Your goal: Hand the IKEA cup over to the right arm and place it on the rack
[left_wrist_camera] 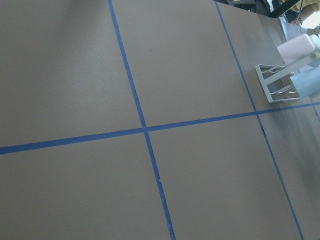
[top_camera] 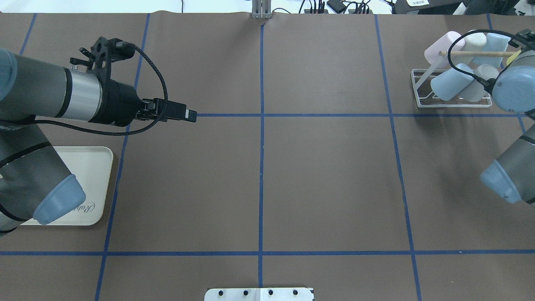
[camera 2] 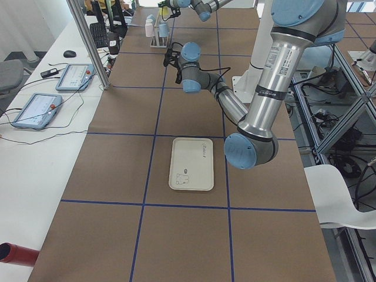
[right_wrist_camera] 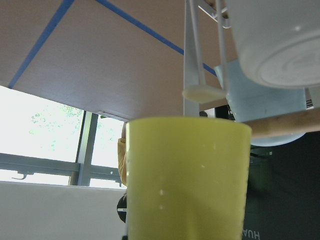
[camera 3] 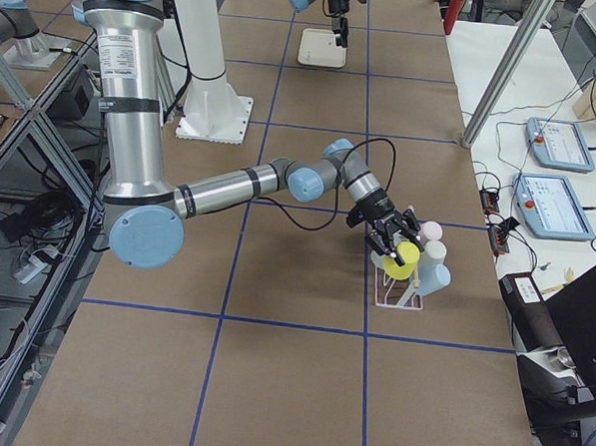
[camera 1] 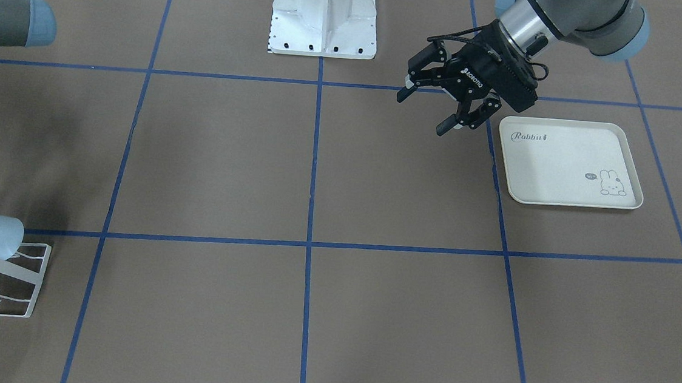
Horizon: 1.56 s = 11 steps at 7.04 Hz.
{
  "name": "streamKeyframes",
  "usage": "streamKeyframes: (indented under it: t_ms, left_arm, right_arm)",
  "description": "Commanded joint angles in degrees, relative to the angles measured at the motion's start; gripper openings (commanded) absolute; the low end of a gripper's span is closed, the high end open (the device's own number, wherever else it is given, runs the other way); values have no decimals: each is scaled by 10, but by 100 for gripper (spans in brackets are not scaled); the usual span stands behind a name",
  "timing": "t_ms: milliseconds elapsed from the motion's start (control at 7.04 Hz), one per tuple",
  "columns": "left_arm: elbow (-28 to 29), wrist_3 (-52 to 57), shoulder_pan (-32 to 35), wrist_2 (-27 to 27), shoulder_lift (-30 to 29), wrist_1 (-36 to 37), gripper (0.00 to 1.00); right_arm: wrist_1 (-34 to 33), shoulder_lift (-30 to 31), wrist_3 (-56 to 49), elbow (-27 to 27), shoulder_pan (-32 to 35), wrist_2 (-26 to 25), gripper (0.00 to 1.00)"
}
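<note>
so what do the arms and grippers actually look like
Left arm and right arm: silver-grey tubes, pale blue joint caps. Left gripper: black, white ROBOTIQ lettering, braided black cable looping from the wrist. Right gripper: also black.

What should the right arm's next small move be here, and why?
Probably ease the yellow plastic cup onto the bare prong of the white wire rack: the right gripper holds it right beside that prong.
</note>
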State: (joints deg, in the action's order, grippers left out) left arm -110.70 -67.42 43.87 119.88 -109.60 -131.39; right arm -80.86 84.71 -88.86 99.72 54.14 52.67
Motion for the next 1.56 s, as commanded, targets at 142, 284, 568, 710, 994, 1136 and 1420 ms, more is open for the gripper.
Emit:
streamKeyframes:
  t_ms: [142,284,568,710,994,1136,1420]
  left_arm:
    - [0,0,0,0,0,0,100]
    - [0,0,0,0,0,0,100]
    - [0,0,-1,0,10,-13,100]
    - [0,-1,-1,0,17,-23,100]
    - [0,-1,-1,0,19,-25,100]
    - [0,-1,-1,0,19,-25,100]
    - [0,-1,-1,0,20,-25,100]
  right_arm:
    - [0,0,6,-6,-13,-19,0]
    - [0,1,7,-9,-15,-20,0]
    - [0,1,7,-17,-18,-27,0]
    - [0,1,7,-17,-18,-28,0]
    - [0,0,11,-18,-22,-28,0]
    - [0,0,12,-18,-22,-28,0]
    - [0,0,12,-22,-25,-28,0]
